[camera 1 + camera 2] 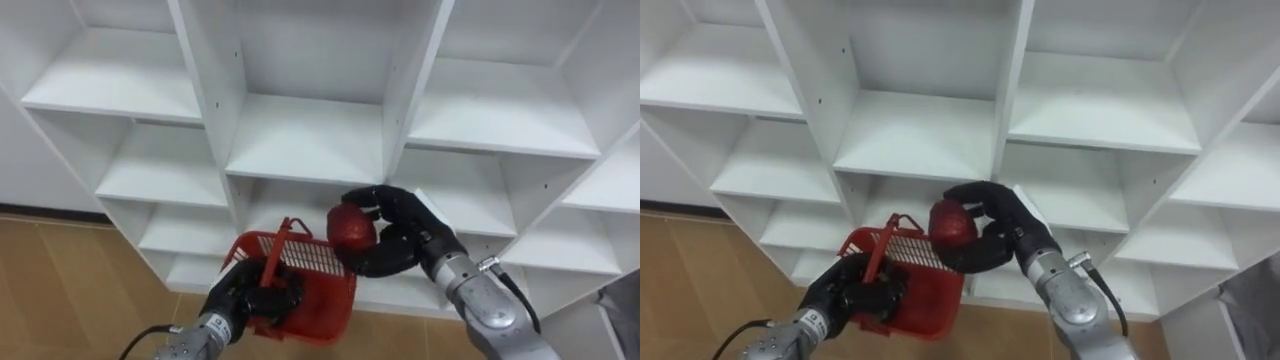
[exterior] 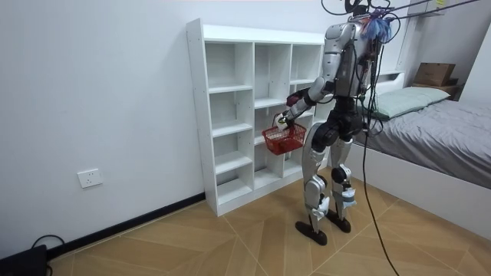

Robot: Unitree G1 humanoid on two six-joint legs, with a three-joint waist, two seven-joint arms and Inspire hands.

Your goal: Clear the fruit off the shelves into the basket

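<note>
fruit first: i see one round, dark red piece [image 1: 352, 229] wrapped in the robot's right hand [image 1: 410, 232], fingers and thumb curled round it from the right. the hand holds it in the air, right at the upper right edge of a red plastic basket [image 1: 318, 288]; i cannot tell from here whether fruit and rim touch. the basket has slotted walls and hangs tilted from the left hand [image 1: 238, 300], whose dark fingers are clenched on its handle [image 1: 277, 250], the handle's bar slanting up toward the shelves. both hands are low in my eye views, in front of the lower middle compartments of the white closet [image 1: 305, 135], an open grid of shelves and upright dividers. its boards above and to either side of the hands look bare. in the room view the robot stands upright on a wooden floor [image 2: 230, 241], close to the closet and facing it, basket held out at hip height. a bed [image 2: 449, 123] with grey bedding lies behind it, and a socket [image 2: 90, 178] sits low on the white wall, well off at the room view's left.
</note>
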